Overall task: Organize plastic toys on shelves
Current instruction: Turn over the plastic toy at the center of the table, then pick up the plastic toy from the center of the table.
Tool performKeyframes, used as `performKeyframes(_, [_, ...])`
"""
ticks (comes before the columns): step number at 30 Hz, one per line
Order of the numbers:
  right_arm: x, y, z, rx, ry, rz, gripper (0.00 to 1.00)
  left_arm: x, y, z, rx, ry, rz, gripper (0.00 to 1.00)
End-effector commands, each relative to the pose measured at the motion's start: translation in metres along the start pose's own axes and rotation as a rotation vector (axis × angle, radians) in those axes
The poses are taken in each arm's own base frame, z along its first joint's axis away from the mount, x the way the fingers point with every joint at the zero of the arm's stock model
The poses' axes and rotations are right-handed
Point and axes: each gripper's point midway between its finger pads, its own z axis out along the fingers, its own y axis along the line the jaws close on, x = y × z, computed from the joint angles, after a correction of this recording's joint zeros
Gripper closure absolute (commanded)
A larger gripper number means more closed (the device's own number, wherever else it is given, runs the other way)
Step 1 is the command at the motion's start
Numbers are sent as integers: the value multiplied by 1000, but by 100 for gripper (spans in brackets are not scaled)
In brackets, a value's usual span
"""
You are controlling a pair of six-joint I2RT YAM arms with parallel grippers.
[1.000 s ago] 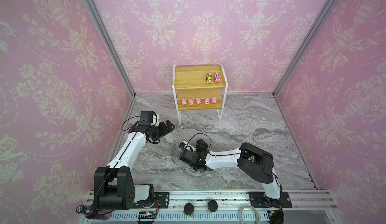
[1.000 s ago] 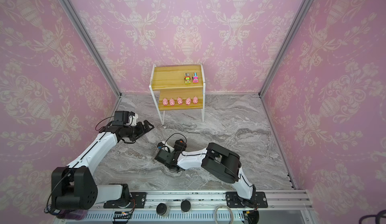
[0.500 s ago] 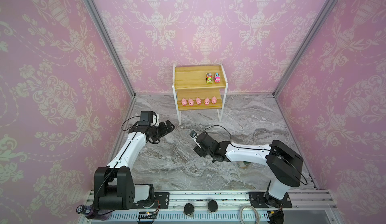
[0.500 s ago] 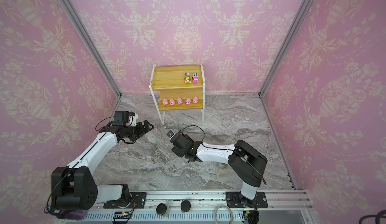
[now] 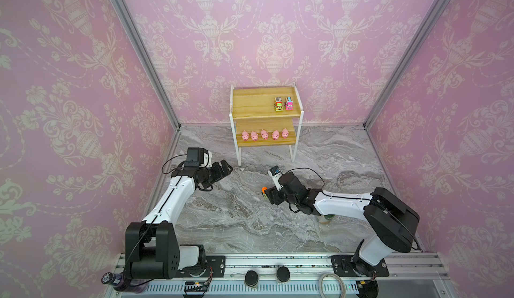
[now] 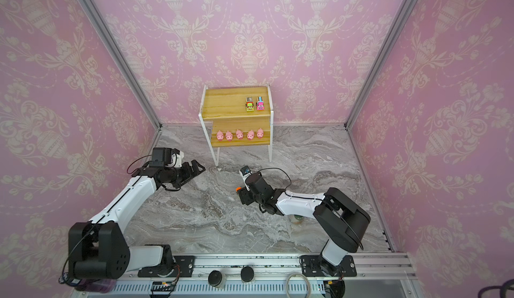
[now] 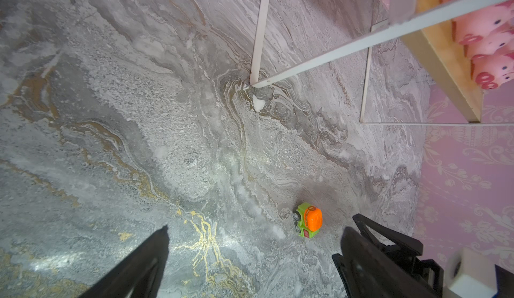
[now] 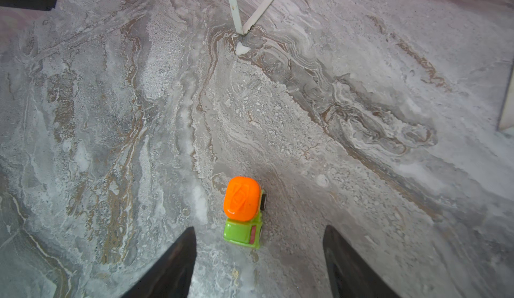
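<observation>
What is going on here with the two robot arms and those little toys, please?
The right gripper is low over the marble tabletop, jaws open, tips still above and short of the orange-green truck, not gripping it. The left gripper hovers open and empty nearby. On the two-tier rack, five pink pigs line the lower board and two trucks sit on top.

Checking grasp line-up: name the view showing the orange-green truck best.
The right wrist view: the orange-green truck is large, sharp, whole. The left wrist view shows it small; both top views show only an orange speck.
</observation>
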Motion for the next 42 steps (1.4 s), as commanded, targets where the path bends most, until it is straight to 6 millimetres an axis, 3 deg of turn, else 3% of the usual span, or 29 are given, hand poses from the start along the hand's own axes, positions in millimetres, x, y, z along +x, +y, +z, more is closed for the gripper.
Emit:
performKeyframes(1, [2,7,10,-39,-41,72,28,0,2,-2,-9,3,19,2])
performKeyframes(14, [20,16,36,31,24,-59,35,0,4,-1,-14,5,19,1])
performKeyframes(28, [22,14,47,139,78,-133,64,1,4,-1,-15,7,17,1])
performKeyframes(30, [17,17,43,137,73,-145,71,0,4,-2,-14,4,19,1])
performKeyframes(34, [0,27,28,135,52,-174,74,-1,2,-5,-12,-8,28,1])
performKeyframes(42, [-65,44,-36,114,-16,-149,79,-10,-7,-32,-18,-115,84,1])
